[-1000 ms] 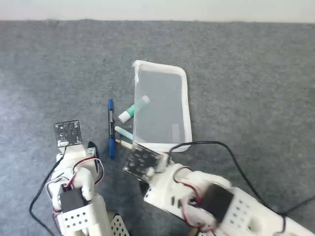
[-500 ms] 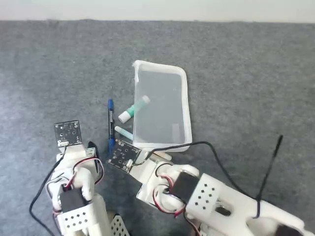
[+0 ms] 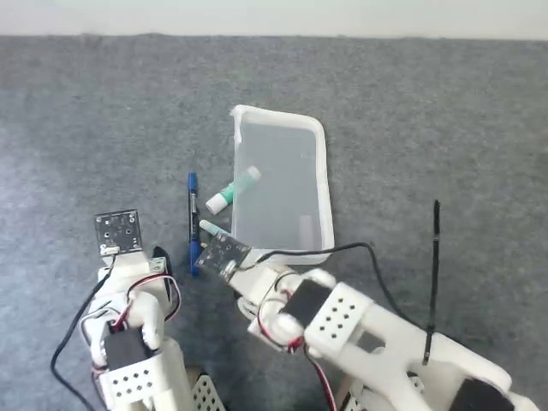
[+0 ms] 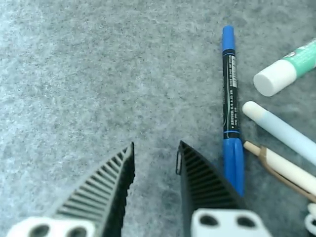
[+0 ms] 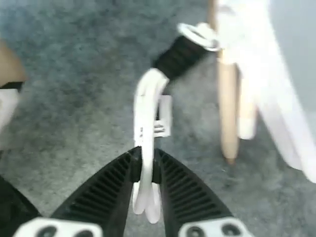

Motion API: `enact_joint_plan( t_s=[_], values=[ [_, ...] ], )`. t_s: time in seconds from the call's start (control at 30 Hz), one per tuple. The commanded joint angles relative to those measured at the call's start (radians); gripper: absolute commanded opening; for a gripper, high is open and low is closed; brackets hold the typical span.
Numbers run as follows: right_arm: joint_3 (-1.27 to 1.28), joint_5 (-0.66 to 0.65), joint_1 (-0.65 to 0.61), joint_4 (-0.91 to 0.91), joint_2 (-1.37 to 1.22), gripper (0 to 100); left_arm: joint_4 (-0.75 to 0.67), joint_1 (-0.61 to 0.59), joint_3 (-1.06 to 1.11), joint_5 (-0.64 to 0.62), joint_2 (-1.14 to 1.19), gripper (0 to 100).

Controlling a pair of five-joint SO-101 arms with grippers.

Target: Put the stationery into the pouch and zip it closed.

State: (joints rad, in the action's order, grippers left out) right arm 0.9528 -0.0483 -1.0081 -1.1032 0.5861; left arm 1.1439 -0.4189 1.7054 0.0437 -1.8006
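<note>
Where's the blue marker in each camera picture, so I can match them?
High view: blue marker lies left of the pouch.
Left wrist view: blue marker beside the left claw, tan pen alongside.
Right wrist view: tan pen again, the shared landmark, past the pull cord in the right claw.

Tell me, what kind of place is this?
Probably a robot practice bench: a grey felt-like mat underneath, two small arms side by side, a clear pouch and pens laid out.
</note>
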Motion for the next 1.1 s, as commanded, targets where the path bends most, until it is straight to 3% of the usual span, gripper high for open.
enact_joint_plan(
  t_s=[0.0, 0.2, 0.4, 0.67, 1.07],
  values=[
    [-0.074, -0.04, 0.054, -0.041, 0.007, 0.8, -0.025, -0.008, -0.021, 0.008, -0.02, 14],
    [-0.078, -0.043, 0.061, -0.054, 0.008, 0.6, -0.025, -0.008, -0.021, 0.008, -0.02, 14],
    [-0.117, -0.044, 0.067, -0.185, 0.128, 0.6, -0.025, -0.008, -0.021, 0.008, -0.02, 14],
    [-0.117, -0.048, 0.249, -0.248, 0.317, 0.6, -0.025, -0.008, -0.021, 0.008, -0.02, 14],
    [-0.117, -0.169, 0.441, -0.272, 0.332, 0.6, -0.023, -0.008, -0.021, 0.008, -0.02, 14]
  ],
)
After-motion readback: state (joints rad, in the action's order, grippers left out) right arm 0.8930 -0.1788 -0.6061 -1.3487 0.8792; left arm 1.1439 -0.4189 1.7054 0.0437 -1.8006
